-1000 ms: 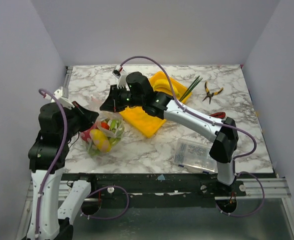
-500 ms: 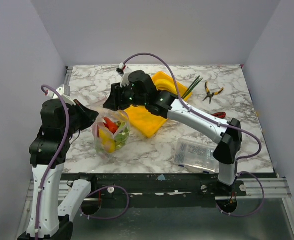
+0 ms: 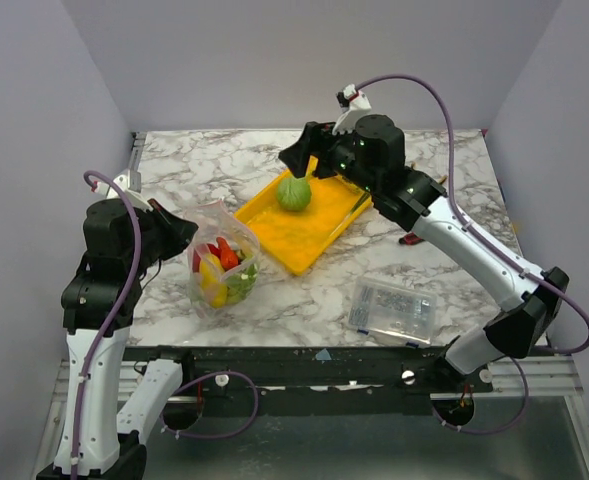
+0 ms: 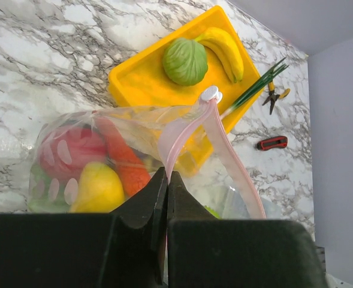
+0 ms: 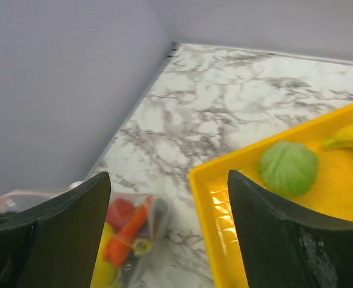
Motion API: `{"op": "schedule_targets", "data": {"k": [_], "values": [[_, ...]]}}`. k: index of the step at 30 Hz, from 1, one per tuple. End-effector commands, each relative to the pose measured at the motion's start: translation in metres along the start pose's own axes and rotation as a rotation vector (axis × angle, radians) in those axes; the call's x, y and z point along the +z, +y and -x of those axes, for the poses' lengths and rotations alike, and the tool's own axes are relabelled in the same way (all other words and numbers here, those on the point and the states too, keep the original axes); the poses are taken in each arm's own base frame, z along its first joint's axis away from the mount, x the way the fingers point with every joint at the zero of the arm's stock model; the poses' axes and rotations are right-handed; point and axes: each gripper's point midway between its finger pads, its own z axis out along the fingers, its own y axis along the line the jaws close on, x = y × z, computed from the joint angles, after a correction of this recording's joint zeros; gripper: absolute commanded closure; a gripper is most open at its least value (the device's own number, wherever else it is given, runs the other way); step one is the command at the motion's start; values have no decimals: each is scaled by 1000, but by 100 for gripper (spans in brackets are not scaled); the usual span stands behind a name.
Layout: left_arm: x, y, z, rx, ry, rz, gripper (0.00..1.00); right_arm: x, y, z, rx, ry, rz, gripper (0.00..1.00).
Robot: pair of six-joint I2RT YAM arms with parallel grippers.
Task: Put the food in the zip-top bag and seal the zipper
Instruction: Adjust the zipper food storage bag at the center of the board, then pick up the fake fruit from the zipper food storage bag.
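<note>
The zip-top bag (image 3: 220, 266) hangs upright at the left, its mouth open. My left gripper (image 3: 181, 232) (image 4: 166, 177) is shut on the bag's pink zipper (image 4: 226, 146) edge. Food lies inside the bag (image 4: 141, 123): a red piece (image 4: 73, 150), a yellow piece (image 4: 98, 189) and an orange-red piece (image 4: 126, 162). A green leafy ball (image 3: 294, 193) (image 5: 288, 167), bananas (image 4: 226, 50) and a leek (image 4: 255, 89) lie in the yellow tray (image 3: 292, 238). My right gripper (image 3: 296, 156) (image 5: 168, 181) hovers open and empty above the tray's far left edge.
A rigid clear box of small parts (image 3: 392, 307) sits at the front right. Yellow-handled pliers (image 4: 275, 96) and a red utility knife (image 4: 273, 143) lie right of the tray. Grey walls close in the table on three sides.
My right gripper has opened and pulled back from the bag's mouth to the right, over the tray. The bag has swung upright in my left gripper.
</note>
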Motion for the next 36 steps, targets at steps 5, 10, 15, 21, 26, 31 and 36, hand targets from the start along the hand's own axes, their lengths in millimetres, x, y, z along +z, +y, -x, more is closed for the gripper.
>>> {"op": "schedule_targets", "data": {"k": [5,10,15,21,26,31,36], "values": [[0,-7,6,25,-22,-39,100,24,-187,-36,-85,65,-430,20],[1,-6,4,29,-12,-41,100,38,-249,-65,-217,176,-571,22],[3,-7,2,27,-2,-50,100,55,-280,-100,-392,317,-589,25],[6,-8,-2,18,17,-62,100,65,-317,-122,-535,411,-682,25],[6,-9,-2,19,20,-65,100,80,-340,-145,-580,484,-702,27],[6,-9,-3,18,23,-67,100,96,-353,-157,-564,490,-704,33],[5,-8,-3,24,24,-63,100,105,-372,-169,-571,503,-725,39]]}}
